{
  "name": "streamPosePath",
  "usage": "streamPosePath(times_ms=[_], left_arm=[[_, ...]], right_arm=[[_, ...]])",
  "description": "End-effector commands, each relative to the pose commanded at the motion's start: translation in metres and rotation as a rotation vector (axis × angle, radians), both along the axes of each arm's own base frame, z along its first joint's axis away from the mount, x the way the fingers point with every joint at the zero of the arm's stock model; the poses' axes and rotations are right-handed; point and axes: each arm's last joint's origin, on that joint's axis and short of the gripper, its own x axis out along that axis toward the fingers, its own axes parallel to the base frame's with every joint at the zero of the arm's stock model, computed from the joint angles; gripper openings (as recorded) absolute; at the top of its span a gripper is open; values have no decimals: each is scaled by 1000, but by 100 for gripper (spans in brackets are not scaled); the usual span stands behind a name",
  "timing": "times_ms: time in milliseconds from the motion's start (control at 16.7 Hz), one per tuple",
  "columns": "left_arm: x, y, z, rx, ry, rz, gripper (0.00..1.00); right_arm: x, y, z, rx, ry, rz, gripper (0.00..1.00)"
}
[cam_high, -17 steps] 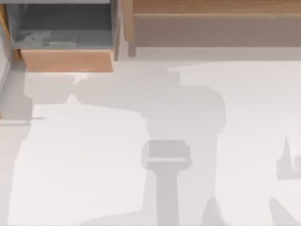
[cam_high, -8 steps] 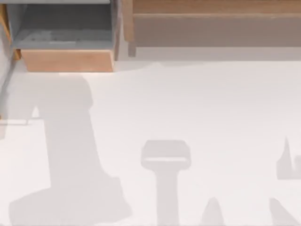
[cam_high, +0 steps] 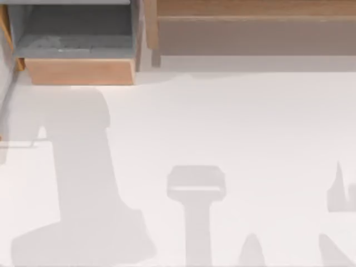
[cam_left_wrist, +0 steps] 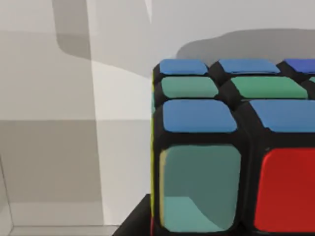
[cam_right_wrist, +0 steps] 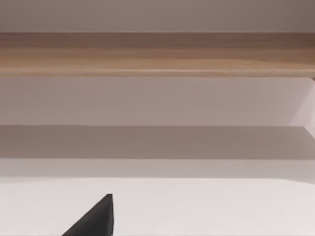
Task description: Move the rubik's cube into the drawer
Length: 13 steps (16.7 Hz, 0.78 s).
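Now you have the rubik's cube [cam_left_wrist: 231, 147] close against the left wrist camera, apparently carried though I cannot tell the fingers' state, so next bring it over the open drawer [cam_high: 78, 71] and let go.

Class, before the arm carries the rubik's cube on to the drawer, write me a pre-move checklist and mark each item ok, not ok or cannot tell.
1. Drawer pulled open, grey interior exposed: ok.
2. Drawer interior free of obstacles: ok, as far as the top view shows.
3. Rubik's cube close in front of the left wrist camera: ok.
4. Cube firmly clamped by the left gripper: cannot tell; a dark edge sits under it.
5. Table between arm and drawer free of objects: ok.
6. Long wood shelf apart from the drawer, to its right: ok.
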Motion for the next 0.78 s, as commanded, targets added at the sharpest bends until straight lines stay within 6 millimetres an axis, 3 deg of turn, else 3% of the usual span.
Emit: streamPosePath(times_ms=[600,780], left_arm=[[0,0,0,0,0,0,98],[0,0,0,0,0,0,100]], right_arm=[[0,0,0,0,0,0,100],[0,0,0,0,0,0,100]])
